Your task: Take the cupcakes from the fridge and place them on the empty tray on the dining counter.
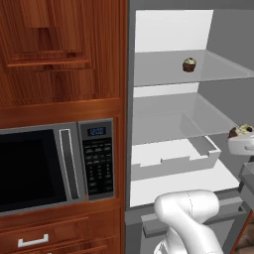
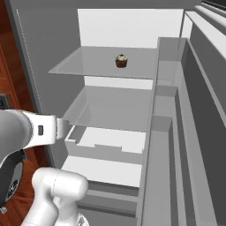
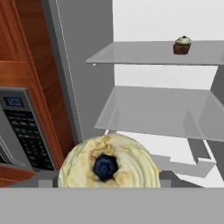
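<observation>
Two cupcakes are seen: one (image 1: 189, 65) is set on the upper glass shelf (image 1: 163, 69) of the open fridge (image 2: 128, 26), white inside; the other cupcake (image 3: 108, 164), with swirled cream top and dark centre, is held in the claw (image 1: 241, 141), outside the fridge. The fingers show on either side of it. A black-windowed microwave (image 1: 54, 166) is set in reddish wooden cabinetry (image 1: 59, 54) at left.

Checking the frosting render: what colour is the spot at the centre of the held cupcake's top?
Dark blue, on the swirled cream-tan top of the small round cupcake; the hand view shows it best.
</observation>
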Robot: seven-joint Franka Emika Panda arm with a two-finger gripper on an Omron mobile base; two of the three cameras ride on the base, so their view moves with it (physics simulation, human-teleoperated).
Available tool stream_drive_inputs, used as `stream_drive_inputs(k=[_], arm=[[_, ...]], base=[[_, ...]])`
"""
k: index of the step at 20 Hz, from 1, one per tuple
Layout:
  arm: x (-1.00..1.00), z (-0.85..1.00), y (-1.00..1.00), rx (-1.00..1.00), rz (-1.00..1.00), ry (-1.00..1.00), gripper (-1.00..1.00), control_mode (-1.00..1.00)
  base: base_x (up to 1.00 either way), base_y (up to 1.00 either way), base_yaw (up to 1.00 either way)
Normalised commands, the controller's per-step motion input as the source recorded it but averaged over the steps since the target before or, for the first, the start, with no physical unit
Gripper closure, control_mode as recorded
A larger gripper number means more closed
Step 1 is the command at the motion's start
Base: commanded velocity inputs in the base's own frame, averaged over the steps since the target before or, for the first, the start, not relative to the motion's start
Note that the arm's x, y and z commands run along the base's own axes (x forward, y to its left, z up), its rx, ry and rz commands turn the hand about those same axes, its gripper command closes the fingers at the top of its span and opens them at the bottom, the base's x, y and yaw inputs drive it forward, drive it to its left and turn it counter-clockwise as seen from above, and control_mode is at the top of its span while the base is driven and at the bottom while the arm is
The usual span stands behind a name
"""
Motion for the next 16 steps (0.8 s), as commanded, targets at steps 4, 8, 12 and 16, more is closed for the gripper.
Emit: stream_drive_inputs(k=[4, 8, 12, 16], arm=[[0.2, -0.02, -0.03, 0.01, 0.0, 0.0, 1.0, 1.0], [0.0, 0.0, 0.0, 0.0, 0.0, 0.0, 1.0, 1.0], [0.0, 0.0, 0.0, 0.0, 0.0, 0.0, 1.0, 1.0], [0.0, 0.0, 0.0, 0.0, 0.0, 0.0, 1.0, 1.0]], base=[[0.35, -0.02, 0.01], [-0.03, -0.03, 0.01], [-0.66, 0.0, 0.01], [-0.96, 0.0, 0.08]])
